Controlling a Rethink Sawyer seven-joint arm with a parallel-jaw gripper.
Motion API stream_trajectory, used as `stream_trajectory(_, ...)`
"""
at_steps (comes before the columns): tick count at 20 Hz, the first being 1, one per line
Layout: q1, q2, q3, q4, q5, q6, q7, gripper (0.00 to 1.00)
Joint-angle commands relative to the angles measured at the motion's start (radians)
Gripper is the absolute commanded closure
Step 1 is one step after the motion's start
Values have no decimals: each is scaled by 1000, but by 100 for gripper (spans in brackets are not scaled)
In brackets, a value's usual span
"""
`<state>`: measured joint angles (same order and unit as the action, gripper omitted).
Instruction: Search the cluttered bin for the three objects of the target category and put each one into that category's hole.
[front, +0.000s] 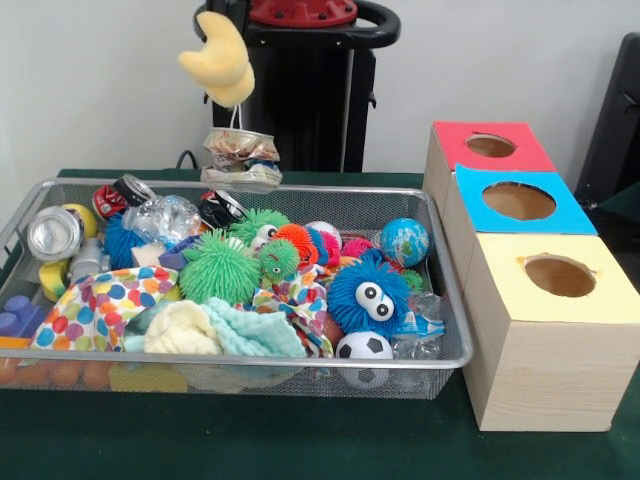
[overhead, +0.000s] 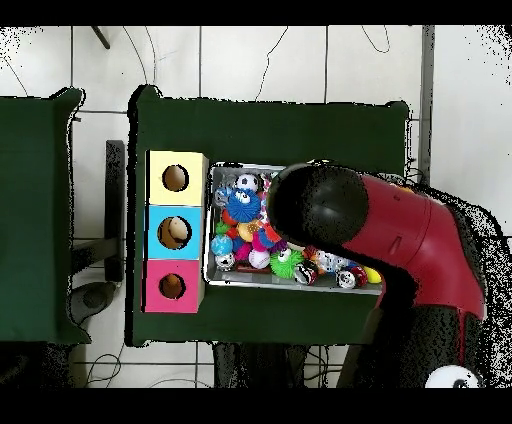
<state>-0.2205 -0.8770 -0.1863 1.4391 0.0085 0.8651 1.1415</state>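
The silver wire mesh bin (front: 445, 300) is full of toys; it also shows in the overhead view (overhead: 211, 226). My gripper (front: 238, 118) hangs above the bin's far rim and is shut on a yellow plush moon, with a crushed can (front: 240, 158) hanging from it by a string, held clear of the clutter. More crushed cans lie at the bin's far left: a silver-ended one (front: 55, 233), a red one (front: 120, 195) and a black one (front: 222, 208). The red-topped box's hole (front: 490, 146) is far to the right, also seen from overhead (overhead: 172, 286). In the overhead view my arm (overhead: 380, 225) hides the gripper.
A blue-topped box (front: 518, 201) and a yellow-topped box (front: 559, 275) stand in a row in front of the red one, right of the bin. Spiky rubber balls (front: 218, 268), a blue googly-eyed ball (front: 368, 295), a small football (front: 364, 347) and cloths fill the bin.
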Motion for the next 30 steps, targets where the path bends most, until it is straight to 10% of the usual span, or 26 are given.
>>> stream_trajectory(1, 3, 42, 8, -16, 39, 99, 290, 100)
stream_trajectory(30, 57, 84, -29, -93, 65, 145, 349, 100)
